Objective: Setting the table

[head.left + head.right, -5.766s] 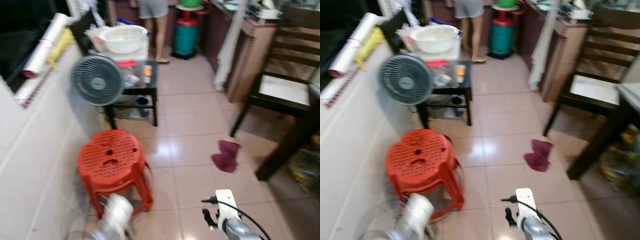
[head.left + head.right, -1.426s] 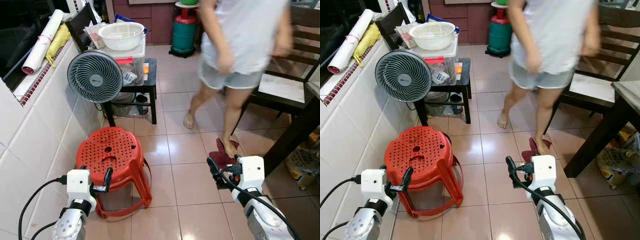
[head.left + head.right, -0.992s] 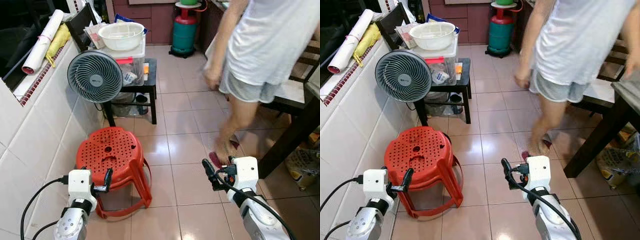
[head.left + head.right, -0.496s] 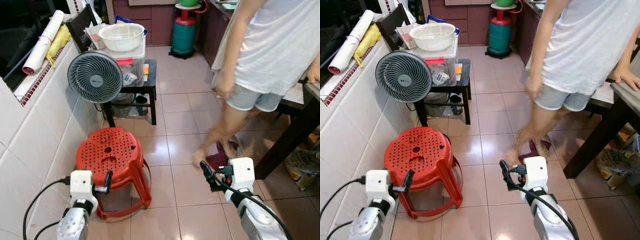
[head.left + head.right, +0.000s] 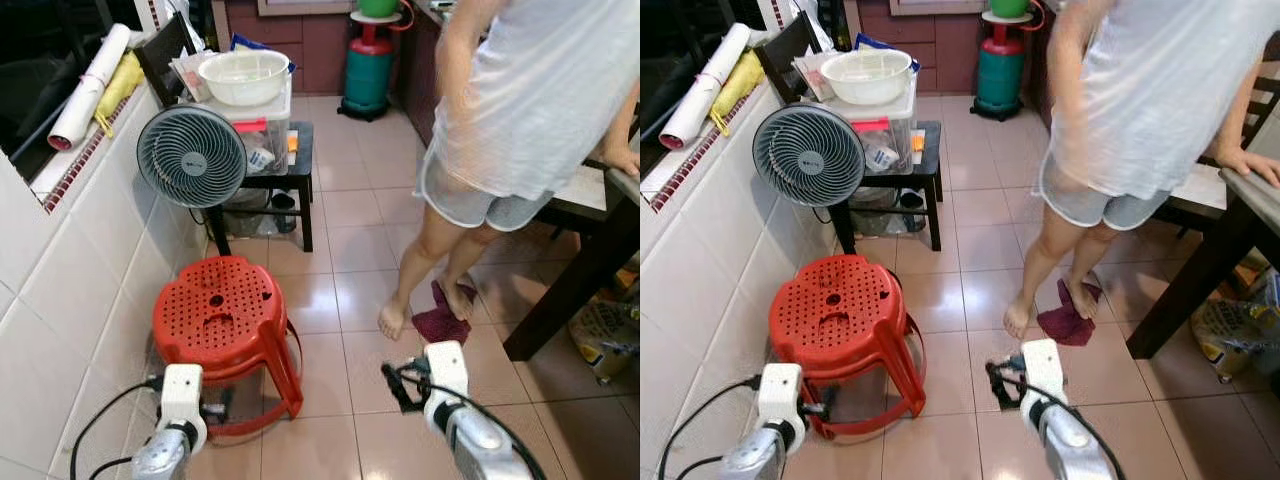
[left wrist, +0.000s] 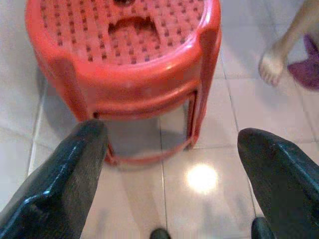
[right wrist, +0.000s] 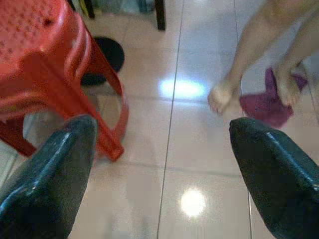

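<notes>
A dark wooden table (image 5: 588, 268) stands at the right edge, and a person (image 5: 535, 110) stands barefoot beside it with a hand on its top. A white bowl (image 5: 244, 74) rests on a plastic box on a small black side table (image 5: 296, 178) at the back left. My left gripper (image 5: 213, 408) hangs low in front of a red plastic stool (image 5: 222, 318), fingers (image 6: 75, 164) spread open and empty. My right gripper (image 5: 396, 384) is low over the floor tiles, short of the person's feet, also open and empty, with fingers (image 7: 50, 179) wide apart.
A grey fan (image 5: 191, 157) stands by the tiled wall (image 5: 70, 300) on the left. A maroon cloth (image 5: 440, 320) lies on the floor by the person's feet. A green gas cylinder (image 5: 369, 62) stands at the back. A bag (image 5: 606, 335) lies under the table.
The person has stepped over to the table and now stands by it. Both my arms have risen; both grippers remain open.
</notes>
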